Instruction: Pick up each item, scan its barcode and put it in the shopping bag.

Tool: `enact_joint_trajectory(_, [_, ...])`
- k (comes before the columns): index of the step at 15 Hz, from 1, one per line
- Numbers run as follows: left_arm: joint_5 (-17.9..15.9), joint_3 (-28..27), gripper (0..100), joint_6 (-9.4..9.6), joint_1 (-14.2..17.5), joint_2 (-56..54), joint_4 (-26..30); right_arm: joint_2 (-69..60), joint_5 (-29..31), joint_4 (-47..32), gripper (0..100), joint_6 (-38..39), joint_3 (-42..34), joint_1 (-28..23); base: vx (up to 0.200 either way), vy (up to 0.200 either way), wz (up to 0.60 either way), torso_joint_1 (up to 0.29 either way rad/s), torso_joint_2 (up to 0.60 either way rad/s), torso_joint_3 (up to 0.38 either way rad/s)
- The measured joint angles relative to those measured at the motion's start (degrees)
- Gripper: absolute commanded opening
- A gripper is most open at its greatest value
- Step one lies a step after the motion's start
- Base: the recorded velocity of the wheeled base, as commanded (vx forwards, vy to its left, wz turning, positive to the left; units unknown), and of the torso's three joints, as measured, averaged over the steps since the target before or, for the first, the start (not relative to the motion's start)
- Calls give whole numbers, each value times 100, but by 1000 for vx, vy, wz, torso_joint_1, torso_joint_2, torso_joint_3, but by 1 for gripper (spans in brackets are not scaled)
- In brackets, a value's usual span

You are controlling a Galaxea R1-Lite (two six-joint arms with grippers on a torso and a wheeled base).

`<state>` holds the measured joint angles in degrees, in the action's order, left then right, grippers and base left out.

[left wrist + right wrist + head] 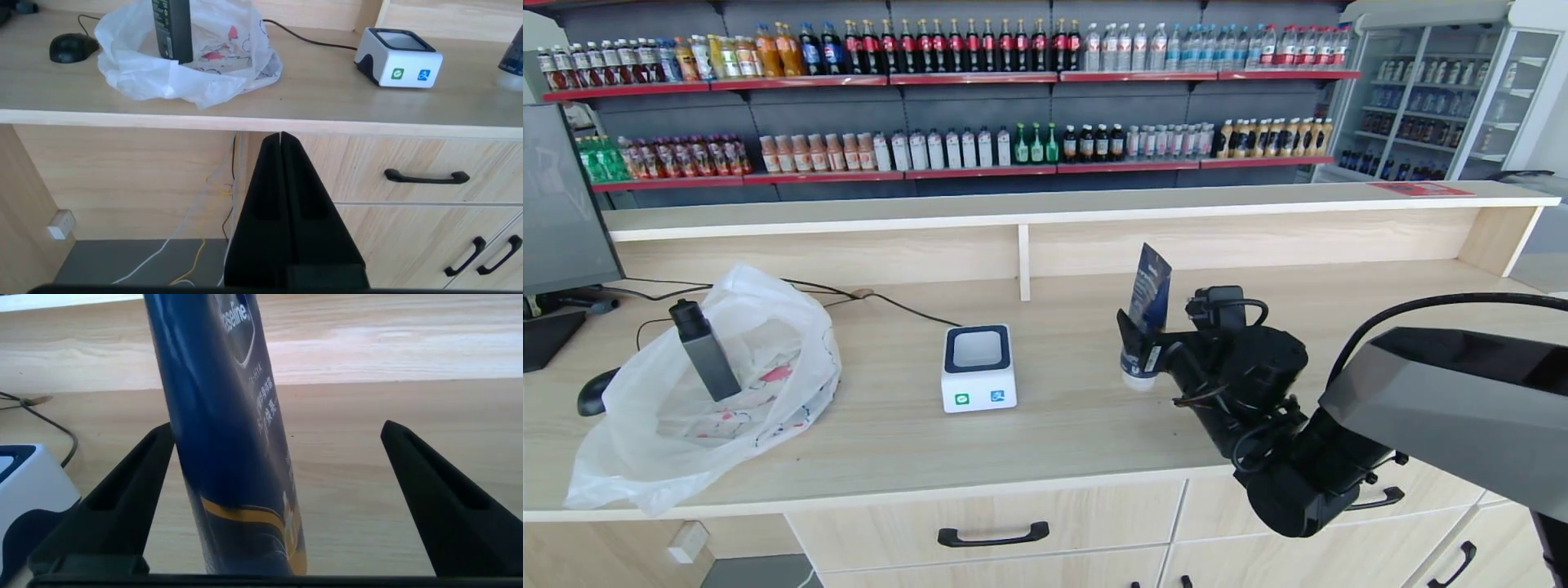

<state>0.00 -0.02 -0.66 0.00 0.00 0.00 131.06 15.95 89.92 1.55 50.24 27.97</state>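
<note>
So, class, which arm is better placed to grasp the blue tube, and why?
Right: the right gripper, open, sits around the upright blue tube; the left gripper is shut, below the counter edge.

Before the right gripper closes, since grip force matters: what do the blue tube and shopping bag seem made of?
Blue tube: probably soft plastic, glossy; light streaks on its printed side, flat crimped top.
Shopping bag: thin translucent plastic film; crinkled, slumped folds.
</note>
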Motion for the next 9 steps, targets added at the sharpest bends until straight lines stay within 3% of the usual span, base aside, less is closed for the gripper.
enact_joint_trajectory(9, [0,2,0,-2,-2,2,-7,278,-115,2,100,28,249,-13,0,0,0,0,0,0])
